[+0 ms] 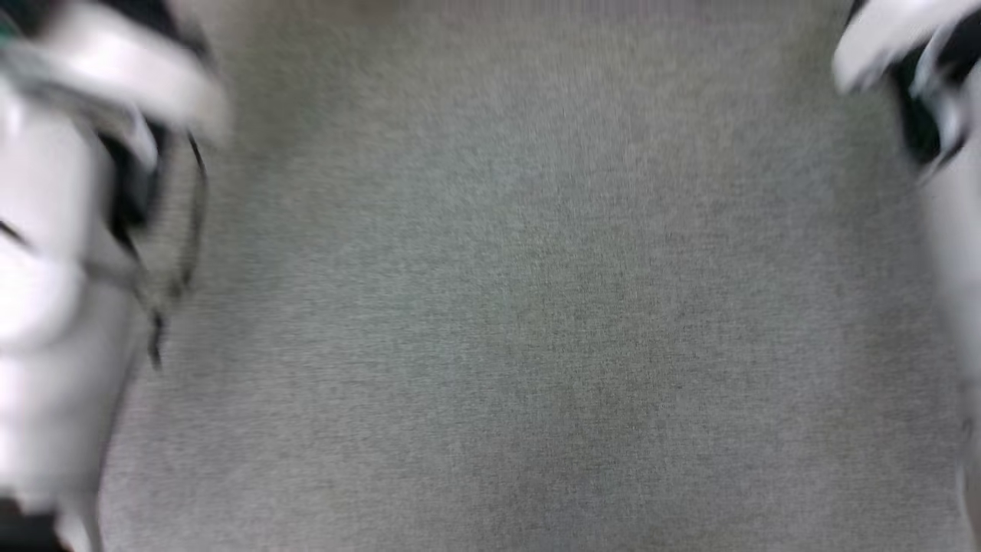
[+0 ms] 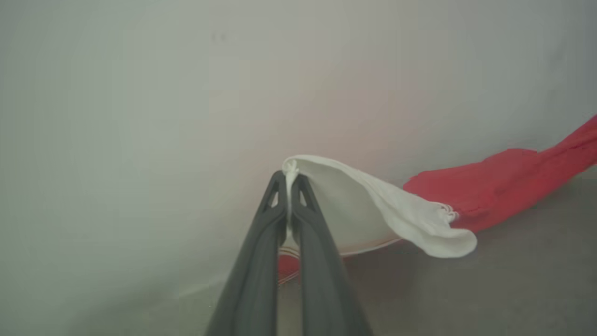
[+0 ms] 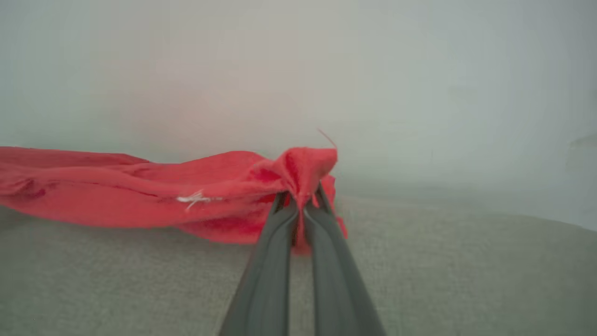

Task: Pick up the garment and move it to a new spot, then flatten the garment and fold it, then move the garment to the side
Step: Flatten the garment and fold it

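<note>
left claw (image 2: 290, 179): closed tight on white sleeve (image 2: 373, 205) tip | right claw (image 3: 301, 196): pinched tight on red corner | garment (image 3: 116, 186): strung between both claws, low over grey surface (image 3: 443, 270), likely stretched for flattening | room: bare surface ahead of both claws

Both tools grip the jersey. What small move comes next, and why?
Probably lower both together to lay the garment down: left tool pinches its white sleeve, right tool a red edge, cloth stretched between them above the grey surface.
</note>
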Available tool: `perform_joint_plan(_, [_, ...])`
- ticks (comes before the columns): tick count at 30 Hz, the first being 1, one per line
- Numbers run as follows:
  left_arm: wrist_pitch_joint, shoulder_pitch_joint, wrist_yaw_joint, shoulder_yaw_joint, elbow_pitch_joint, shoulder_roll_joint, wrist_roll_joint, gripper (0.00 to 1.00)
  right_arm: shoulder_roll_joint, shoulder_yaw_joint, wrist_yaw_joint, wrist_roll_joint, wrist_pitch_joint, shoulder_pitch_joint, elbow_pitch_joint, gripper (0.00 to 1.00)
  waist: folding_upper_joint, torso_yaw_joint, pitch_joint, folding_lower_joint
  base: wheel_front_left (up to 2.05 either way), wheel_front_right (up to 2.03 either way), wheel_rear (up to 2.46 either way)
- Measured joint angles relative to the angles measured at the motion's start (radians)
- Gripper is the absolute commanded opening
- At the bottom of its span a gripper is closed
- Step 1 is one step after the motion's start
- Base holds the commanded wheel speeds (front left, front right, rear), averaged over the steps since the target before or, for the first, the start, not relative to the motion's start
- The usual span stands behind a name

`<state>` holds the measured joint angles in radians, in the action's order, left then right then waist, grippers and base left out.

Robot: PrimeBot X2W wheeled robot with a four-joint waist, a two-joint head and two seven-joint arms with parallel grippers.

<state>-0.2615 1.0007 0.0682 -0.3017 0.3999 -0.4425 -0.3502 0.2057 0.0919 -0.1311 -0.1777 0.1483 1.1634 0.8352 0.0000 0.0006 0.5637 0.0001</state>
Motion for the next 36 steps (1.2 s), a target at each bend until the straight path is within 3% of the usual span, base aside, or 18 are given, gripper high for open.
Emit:
perform_joint_plan(6, [0.0,-0.344,-0.011,-0.036,-0.072,0.013,0.023,0.0,0.048,0.156,0.0,-0.105,-0.003,-0.207,0.007,0.0,0.0,0.019,-0.119,-0.0001,0.0,0.0,0.0])
perform_joint_plan(14, [0.005,-0.669,-0.026,-0.035,-0.113,-0.027,-0.014,0.0,0.136,0.286,0.0,-0.273,-0.053,-0.442,-0.049,0.0,0.0,0.04,-0.278,-0.0003,0.0,0.0,0.0])
perform_joint_plan(24, [0.142,-0.985,-0.032,-0.049,-0.267,-0.098,-0.098,0.0,0.213,0.332,0.0,-0.419,-0.095,-0.661,-0.152,0.0,0.0,0.051,-0.437,-0.0004,0.0,0.0,0.0])
perform_joint_plan(36, [0.289,-1.258,-0.059,-0.071,-0.486,-0.166,-0.186,0.0,0.324,0.295,0.0,-0.551,-0.285,-0.984,-0.331,0.0,0.0,0.047,-0.549,-0.0004,0.0,0.0,0.0])
